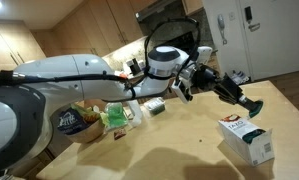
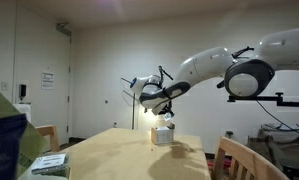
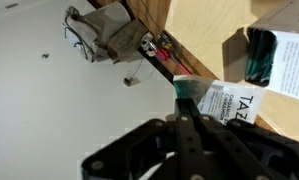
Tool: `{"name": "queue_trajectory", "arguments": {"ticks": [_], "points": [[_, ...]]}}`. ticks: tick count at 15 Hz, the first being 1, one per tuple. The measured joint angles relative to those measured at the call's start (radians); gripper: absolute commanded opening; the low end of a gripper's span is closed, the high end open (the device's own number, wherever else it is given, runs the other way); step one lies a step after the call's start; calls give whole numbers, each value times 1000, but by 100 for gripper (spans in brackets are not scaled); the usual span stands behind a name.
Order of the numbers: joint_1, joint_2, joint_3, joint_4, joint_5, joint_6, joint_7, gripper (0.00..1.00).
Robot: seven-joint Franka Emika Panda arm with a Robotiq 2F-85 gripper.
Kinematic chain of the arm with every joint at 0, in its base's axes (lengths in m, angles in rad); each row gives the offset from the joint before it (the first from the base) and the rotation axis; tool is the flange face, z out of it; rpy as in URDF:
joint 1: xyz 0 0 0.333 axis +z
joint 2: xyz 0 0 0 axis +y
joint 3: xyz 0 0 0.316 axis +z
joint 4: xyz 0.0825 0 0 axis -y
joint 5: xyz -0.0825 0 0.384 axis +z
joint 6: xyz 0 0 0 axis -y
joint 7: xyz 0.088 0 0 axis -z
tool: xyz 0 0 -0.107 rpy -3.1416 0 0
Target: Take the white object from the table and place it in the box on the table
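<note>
Though room dim, box on wooden table

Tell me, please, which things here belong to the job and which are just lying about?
Job:
- packet, pinched in the gripper
- box

Lying about:
- snack bags
- green pouch
- blue bag
</note>
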Motion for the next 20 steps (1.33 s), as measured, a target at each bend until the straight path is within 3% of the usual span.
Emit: {"name": "queue_trajectory", "arguments": {"ticks": [8, 20], "points": [[-2, 22, 8, -2, 4, 11, -140, 1], [-1, 40, -13, -3, 1, -28, -197, 1]]}}
